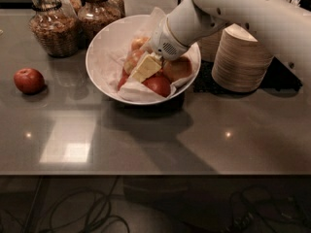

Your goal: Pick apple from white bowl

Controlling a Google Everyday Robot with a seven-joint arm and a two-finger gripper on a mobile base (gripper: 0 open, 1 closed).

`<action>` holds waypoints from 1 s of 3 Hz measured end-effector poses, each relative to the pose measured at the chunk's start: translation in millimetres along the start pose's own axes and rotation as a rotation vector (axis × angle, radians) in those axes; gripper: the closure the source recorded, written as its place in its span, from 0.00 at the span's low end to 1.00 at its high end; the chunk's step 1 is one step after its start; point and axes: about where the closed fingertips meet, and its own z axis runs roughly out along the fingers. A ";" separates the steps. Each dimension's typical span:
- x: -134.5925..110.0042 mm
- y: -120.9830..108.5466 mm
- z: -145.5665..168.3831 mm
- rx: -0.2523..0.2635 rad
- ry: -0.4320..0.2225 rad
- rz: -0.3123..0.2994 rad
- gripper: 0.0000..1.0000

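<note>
The white bowl [104, 42], lined with crinkled white paper, stands at the back middle of the table and holds several apples. My gripper [146, 68], with cream-coloured tips, reaches down into the bowl from the upper right and rests among the apples. The large mottled red and yellow-green apple [130, 61] lies just left of the gripper, touching it and partly hidden by it. A yellow-orange apple [177, 68] lies to the gripper's right. A deep-red apple [158, 85] lies in front of it.
A lone red apple [29, 80] sits on the table at the left. Two glass jars [51, 25] stand behind the bowl's left side. A stack of beige paper bowls [240, 59] stands to the right, under my arm.
</note>
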 end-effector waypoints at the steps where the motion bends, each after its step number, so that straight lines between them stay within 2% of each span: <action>1: 0.0 0.0 0.0 0.000 0.000 0.000 0.87; 2: 0.0 0.0 0.0 0.000 0.000 0.000 1.00; 3: -0.9 0.5 -0.3 -0.002 -0.001 -0.001 1.00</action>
